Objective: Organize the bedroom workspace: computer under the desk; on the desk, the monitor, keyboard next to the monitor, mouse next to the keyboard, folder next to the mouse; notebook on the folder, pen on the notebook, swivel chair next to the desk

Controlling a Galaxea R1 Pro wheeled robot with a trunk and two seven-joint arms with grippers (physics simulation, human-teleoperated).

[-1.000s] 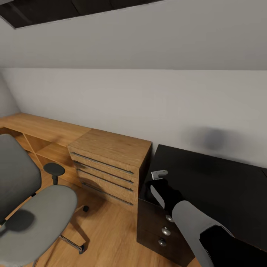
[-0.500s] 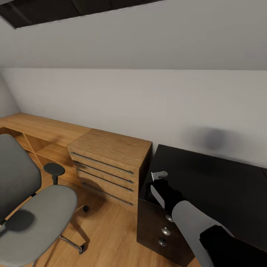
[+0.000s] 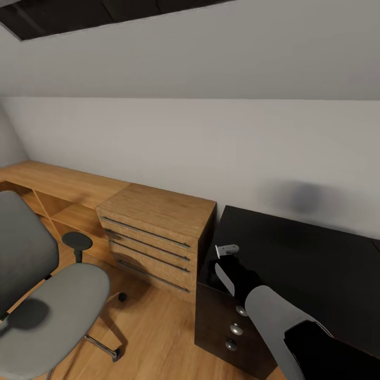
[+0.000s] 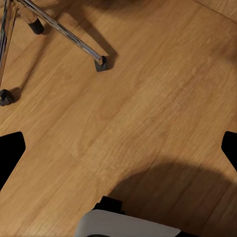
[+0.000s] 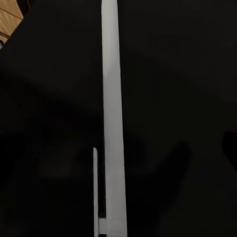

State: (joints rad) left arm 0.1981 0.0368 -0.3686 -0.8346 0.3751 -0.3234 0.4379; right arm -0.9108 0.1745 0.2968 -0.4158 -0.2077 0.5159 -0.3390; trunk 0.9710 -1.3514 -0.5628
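I can read nothing here — no letters, labels, brand marks or numbers on the desk [image 3: 295,253], the swivel chair [image 3: 47,306] or the wooden drawer unit [image 3: 153,237] beside them; every surface in my views is plain and unmarked.
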